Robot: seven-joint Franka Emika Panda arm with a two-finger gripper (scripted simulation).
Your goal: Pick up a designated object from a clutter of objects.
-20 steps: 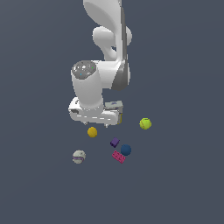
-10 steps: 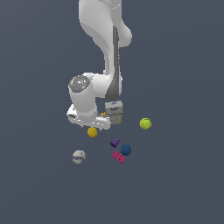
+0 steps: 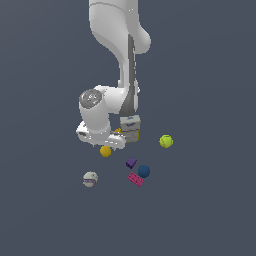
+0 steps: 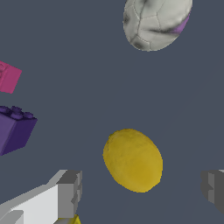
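Orange-yellow ball: the designated object, resting on the dark desk at the left side of the clutter, just below the arm's wrist in the exterior view.
Tool: open wide, holding nothing; one finger shows on one side of the ball and the other finger at the frame's edge on the far side, so the ball lies roughly between them but nearer the first.
Neighbours: grey-white box just behind the tool, purple block and white ball near, dark blue ball, pink brick and lime-green tennis ball further off.
Risk, off-centre closing: the nearer finger would likely touch first and push the ball sideways; being smooth and round, it could roll out of the gap.
Risk, height: I cannot tell how far the fingertips are above the desk; closing too high would squeeze the ball's upper half and pop it downward and away.
Risk, box: the hand sits close to the grey-white box, so a sideways correction might nudge it.
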